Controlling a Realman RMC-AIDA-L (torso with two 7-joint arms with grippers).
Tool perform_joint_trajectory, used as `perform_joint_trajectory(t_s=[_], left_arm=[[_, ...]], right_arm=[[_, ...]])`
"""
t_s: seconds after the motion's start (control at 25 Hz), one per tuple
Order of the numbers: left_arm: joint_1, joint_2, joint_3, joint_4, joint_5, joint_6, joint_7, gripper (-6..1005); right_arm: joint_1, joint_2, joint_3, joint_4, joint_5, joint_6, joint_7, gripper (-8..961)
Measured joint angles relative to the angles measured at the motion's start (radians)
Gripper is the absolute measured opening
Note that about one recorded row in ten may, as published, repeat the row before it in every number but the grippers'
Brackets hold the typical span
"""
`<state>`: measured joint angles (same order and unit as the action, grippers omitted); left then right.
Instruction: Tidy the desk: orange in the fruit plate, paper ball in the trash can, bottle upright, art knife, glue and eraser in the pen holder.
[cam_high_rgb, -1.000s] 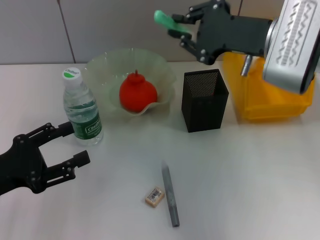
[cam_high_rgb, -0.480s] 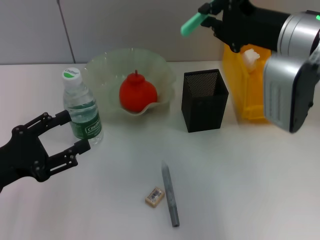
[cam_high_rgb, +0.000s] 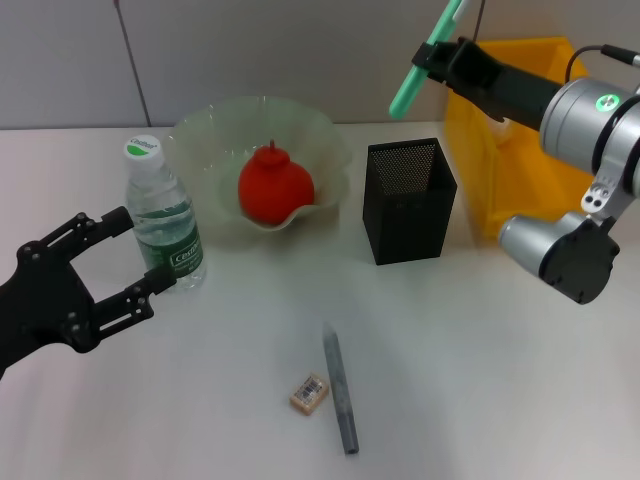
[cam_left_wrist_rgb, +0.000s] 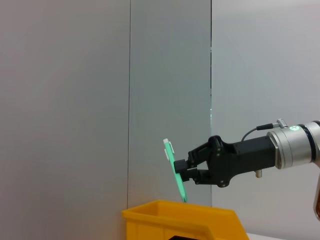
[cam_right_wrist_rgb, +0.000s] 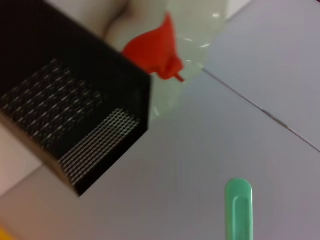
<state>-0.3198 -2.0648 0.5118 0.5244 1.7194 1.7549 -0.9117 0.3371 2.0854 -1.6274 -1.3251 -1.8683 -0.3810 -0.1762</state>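
My right gripper (cam_high_rgb: 440, 62) is shut on a slim green tool with a clip (cam_high_rgb: 415, 75), held tilted in the air above the black mesh pen holder (cam_high_rgb: 408, 200). The tool also shows in the left wrist view (cam_left_wrist_rgb: 173, 161) and the right wrist view (cam_right_wrist_rgb: 239, 210). My left gripper (cam_high_rgb: 145, 247) is open beside the upright bottle (cam_high_rgb: 165, 225), not touching it. The orange (cam_high_rgb: 275, 187) lies in the pale-green fruit plate (cam_high_rgb: 200, 130). The eraser (cam_high_rgb: 310, 392) and a grey pointed stick (cam_high_rgb: 340, 390) lie on the white desk (cam_high_rgb: 480, 380). The paper ball shows partly in the yellow trash can.
The yellow trash can (cam_high_rgb: 510, 150) stands right of the pen holder, partly behind my right arm. A grey wall runs behind the desk. The pen holder (cam_right_wrist_rgb: 65, 115) and the orange show below the right wrist camera.
My right gripper has swung right and down with the green tool, turning it more upright above the pen holder. My left gripper has shifted slightly up, nearer the bottle.
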Motion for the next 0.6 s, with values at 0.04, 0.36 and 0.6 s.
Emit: perform_joint_trajectory(t_s=[0.04,0.36,0.6], left_arm=[[0.002,0.0,0.0,-0.003,-0.002,0.0,0.006,811],[0.017,-0.002,-0.009,-0.04,-0.007,-0.002,0.058,811],[0.019,-0.002,-0.011,-0.07,-0.015,-0.002,0.097,811]], right_arm=[[-0.004,-0.001,-0.018,0.003,0.0,0.023,-0.028,252],[-0.027,-0.002,-0.095,0.03,-0.008,0.14,-0.27,259],[-0.046,-0.002,-0.133,0.037,-0.011,0.193,-0.387,265]])
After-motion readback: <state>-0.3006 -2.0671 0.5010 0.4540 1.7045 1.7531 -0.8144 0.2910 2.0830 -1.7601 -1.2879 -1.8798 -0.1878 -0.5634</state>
